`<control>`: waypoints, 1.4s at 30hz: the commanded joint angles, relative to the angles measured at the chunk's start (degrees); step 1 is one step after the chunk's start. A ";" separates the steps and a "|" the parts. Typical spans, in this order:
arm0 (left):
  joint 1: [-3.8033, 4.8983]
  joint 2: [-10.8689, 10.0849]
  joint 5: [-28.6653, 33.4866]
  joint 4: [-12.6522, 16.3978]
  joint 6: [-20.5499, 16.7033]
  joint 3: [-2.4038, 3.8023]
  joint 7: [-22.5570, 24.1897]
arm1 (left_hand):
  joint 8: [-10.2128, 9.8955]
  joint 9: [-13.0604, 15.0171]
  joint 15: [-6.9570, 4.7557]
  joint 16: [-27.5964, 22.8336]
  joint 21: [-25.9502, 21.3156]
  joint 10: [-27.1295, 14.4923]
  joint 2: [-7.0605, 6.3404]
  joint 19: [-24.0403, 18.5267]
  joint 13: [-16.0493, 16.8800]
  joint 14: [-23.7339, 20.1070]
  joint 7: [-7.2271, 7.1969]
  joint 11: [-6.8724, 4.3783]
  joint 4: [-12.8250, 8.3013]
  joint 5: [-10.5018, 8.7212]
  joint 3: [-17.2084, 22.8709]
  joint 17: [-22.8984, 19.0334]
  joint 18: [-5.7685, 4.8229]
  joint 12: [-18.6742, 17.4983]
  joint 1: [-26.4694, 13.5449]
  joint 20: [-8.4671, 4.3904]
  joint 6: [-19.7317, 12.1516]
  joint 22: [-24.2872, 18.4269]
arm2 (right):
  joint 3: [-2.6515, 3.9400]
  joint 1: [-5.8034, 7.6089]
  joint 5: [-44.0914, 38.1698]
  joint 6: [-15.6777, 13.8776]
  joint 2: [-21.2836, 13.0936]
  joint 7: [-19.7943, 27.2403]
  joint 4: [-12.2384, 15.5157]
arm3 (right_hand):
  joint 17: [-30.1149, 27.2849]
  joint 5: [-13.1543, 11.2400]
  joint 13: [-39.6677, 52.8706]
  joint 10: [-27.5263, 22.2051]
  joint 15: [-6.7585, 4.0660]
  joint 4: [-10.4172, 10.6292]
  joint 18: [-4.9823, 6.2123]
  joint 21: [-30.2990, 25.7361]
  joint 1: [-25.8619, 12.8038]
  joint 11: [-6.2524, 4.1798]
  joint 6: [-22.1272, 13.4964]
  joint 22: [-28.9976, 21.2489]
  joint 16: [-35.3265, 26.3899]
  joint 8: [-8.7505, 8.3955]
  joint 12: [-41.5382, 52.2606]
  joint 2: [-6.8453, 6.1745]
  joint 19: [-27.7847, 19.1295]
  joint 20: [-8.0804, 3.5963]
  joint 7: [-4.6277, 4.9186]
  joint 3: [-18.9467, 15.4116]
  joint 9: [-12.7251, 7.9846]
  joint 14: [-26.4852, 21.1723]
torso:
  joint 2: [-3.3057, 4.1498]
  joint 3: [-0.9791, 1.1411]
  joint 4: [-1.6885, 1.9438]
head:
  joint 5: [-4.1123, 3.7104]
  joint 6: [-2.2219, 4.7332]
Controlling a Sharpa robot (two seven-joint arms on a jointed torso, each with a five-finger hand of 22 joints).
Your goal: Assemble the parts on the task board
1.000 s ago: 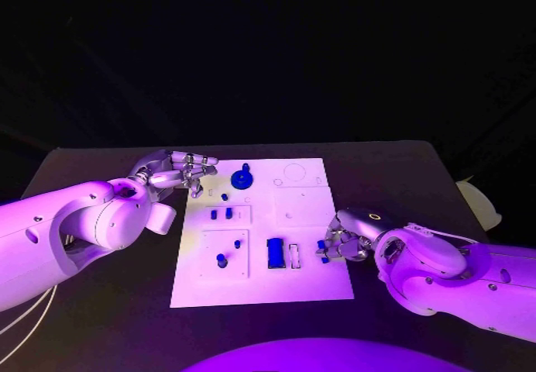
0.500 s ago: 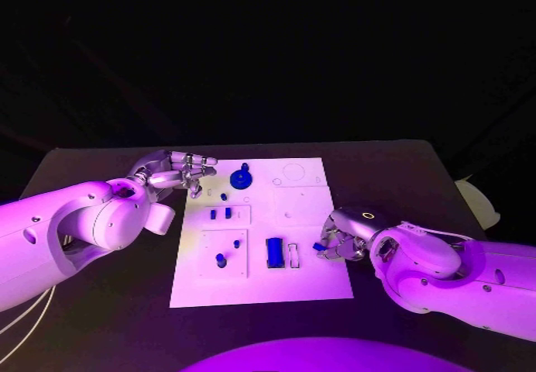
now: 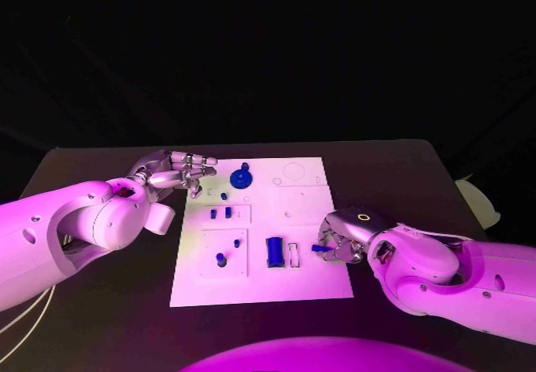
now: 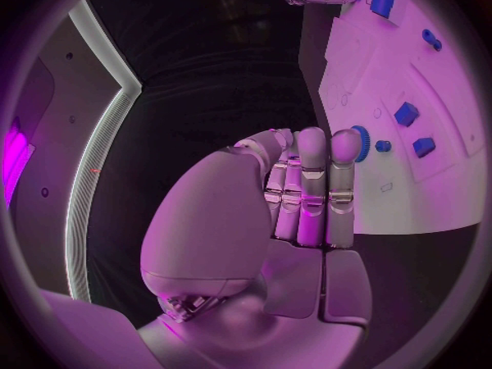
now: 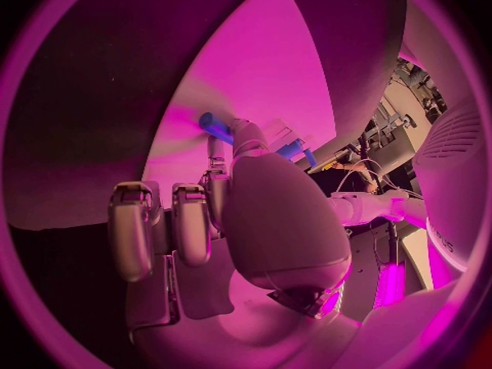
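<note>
1. Comparing against the earlier head views, the task board and the parts set in it are found unmoved on the black table.
2. The left arm is found unchanged; the left hand is held just off the board's far left corner, its fingers curled in side by side, with nothing seen in them.
3. The right hand is seen shifted inward from the board's right edge, and is now placed over the board's right portion.
4. A small blue part is pinched at the fingertips of the right hand; it has been carried leftward and is now found just beside the narrow empty slot, next to the seated dark blue block.
5. An approach to insertion is judged to be in hand; the part is not yet seated, and contact with the board cannot be told.
</note>
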 commanded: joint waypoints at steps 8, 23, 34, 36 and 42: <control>0.05 0.03 0.19 0.22 1.41 0.03 -0.16 | 0.13 -0.10 -0.06 -0.33 -0.04 -0.48 0.17 -0.28 0.06 -0.51 0.40 0.03 -0.35 0.10 0.01 -0.03 0.81 0.36 0.58 -0.21 -0.12 0.11 | -0.54 -0.59 2.43 -3.15 -0.16 -1.21 0.81 | 10.49 1.21 -6.72 0.63 -0.65 1.78 -0.67 0.73 1.99 -0.66 0.17 14.29 0.18 0.48 1.20 0.57 4.91 -0.48 -0.59 4.47 0.21 5.04 | 0.01 0.01 0.04 | 0.20 -0.15; 0.05 0.19 0.19 0.38 1.69 0.03 -0.25 | 0.13 -0.11 -0.06 -0.37 -0.08 -0.50 0.18 -0.31 0.06 -0.53 0.41 0.04 -0.43 0.10 0.09 -0.09 0.82 0.39 0.62 -0.22 -0.13 0.09 | -0.34 0.03 13.20 -11.42 1.14 -0.67 2.42 | 10.94 1.43 -6.39 1.02 -0.67 2.10 -0.85 1.57 -0.59 -0.65 0.04 14.53 0.43 1.18 1.40 -2.39 5.27 -0.50 -0.60 10.61 0.88 5.14 | -0.02 -0.05 0.13 | 0.30 -0.18; 0.05 0.19 -0.20 0.49 1.81 0.03 -0.36 | 0.13 -0.13 -0.06 -0.37 -0.07 -0.54 0.18 -0.32 0.07 -0.55 0.42 0.05 -0.52 0.10 0.18 -0.11 0.82 0.43 0.67 -0.23 -0.14 0.12 | -0.30 0.07 18.11 -10.66 2.33 -0.82 2.20 | 10.91 -0.39 -6.07 1.31 -0.55 2.32 -0.81 1.39 -7.05 -0.56 -0.03 14.48 0.41 1.44 1.67 -3.02 5.20 -0.37 -0.57 12.38 1.09 5.14 | -0.01 -0.07 0.02 | 0.31 -0.32; 0.05 0.24 -0.28 0.52 1.94 0.03 -0.44 | 0.13 -0.13 -0.06 -0.37 -0.07 -0.54 0.18 -0.32 0.07 -0.55 0.42 0.05 -0.52 0.10 0.18 -0.11 0.82 0.43 0.67 -0.23 -0.14 0.12 | -0.30 0.07 19.37 -10.08 2.78 -0.89 2.07 | 10.85 0.89 -6.00 1.35 -0.50 2.23 -0.76 1.18 -9.06 -0.51 0.00 14.41 0.36 1.47 1.72 -3.18 5.10 -0.36 -0.53 12.00 1.09 5.12 | -0.03 -0.07 0.03 | 0.31 -0.35; 0.05 0.39 -0.46 0.44 2.09 0.03 -0.55 | 0.13 -0.19 -0.06 -0.38 0.02 -0.65 0.27 -0.34 0.09 -0.59 0.47 0.09 -0.82 0.15 0.58 -0.16 0.82 0.56 0.87 -0.26 -0.16 0.24 | -0.30 0.08 21.41 -9.00 4.02 -0.98 1.23 | 10.93 2.03 -5.55 1.58 -0.55 2.24 -0.76 1.17 -10.19 -0.56 0.12 14.41 0.41 1.58 2.33 -3.17 5.10 -0.38 -0.59 11.75 1.15 5.14 | -0.01 -0.05 0.03 | 0.28 -0.25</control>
